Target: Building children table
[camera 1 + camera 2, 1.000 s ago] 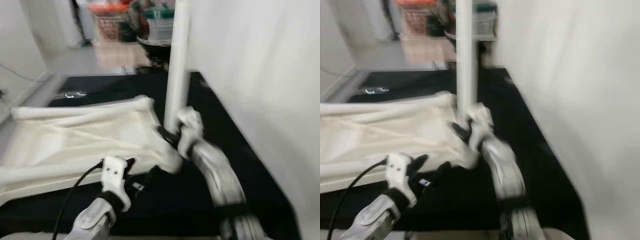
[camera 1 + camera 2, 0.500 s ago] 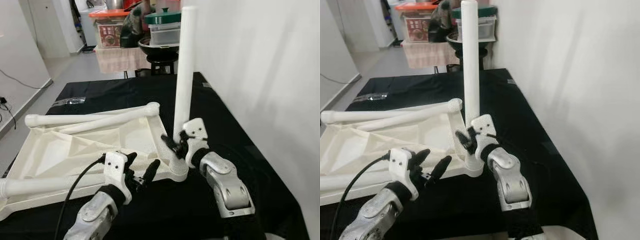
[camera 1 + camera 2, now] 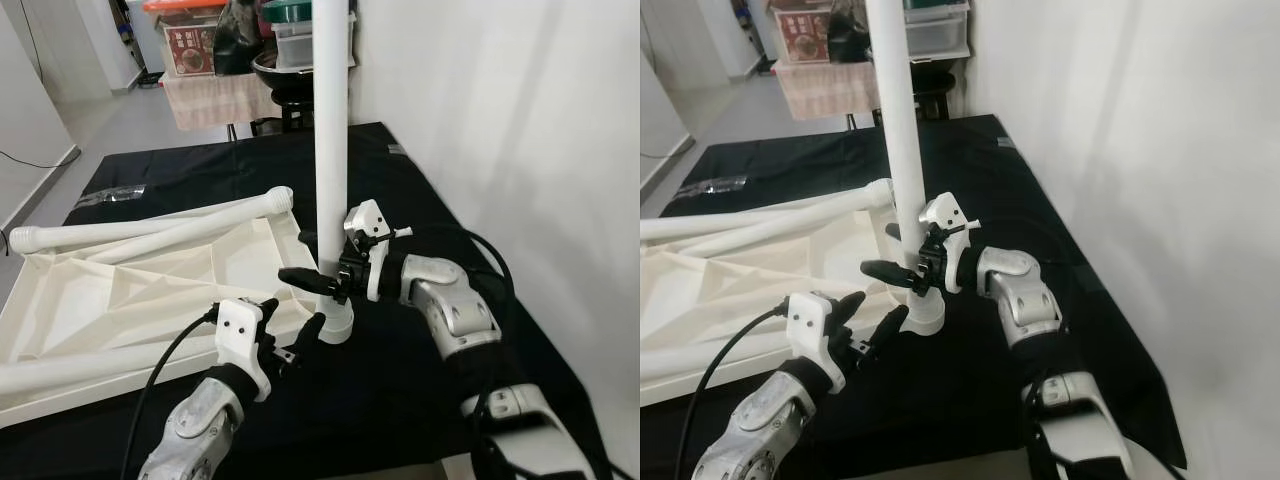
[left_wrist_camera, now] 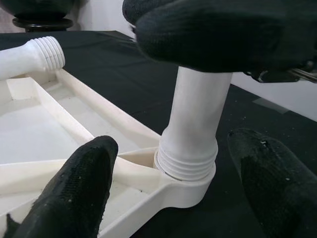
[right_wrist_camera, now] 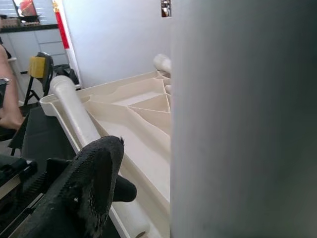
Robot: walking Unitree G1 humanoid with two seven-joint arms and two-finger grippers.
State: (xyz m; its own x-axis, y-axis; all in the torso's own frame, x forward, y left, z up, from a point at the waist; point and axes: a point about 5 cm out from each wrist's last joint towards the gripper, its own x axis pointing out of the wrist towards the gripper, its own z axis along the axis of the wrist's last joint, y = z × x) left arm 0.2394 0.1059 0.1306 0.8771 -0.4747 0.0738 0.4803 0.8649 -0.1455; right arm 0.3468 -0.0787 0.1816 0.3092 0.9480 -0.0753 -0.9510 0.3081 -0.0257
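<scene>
The white tabletop lies upside down on the black cloth, ribs facing up, and one white leg stands upright in the threaded corner socket at the corner nearest the robot. The right gripper is up against that leg just above the socket, its black fingers closed around the tube from the wall side. The left gripper sits low by the same corner, fingers spread apart on either side of the socket, touching nothing I can make out. From its wrist camera you see the leg's threaded end seated in the collar, with a ring of thread showing above the rim. Another leg lies flat along the far edge of the tabletop, and a further one rests along the near edge. Behind the table, storage boxes and a dark bowl-shaped stand sit by the wall
</scene>
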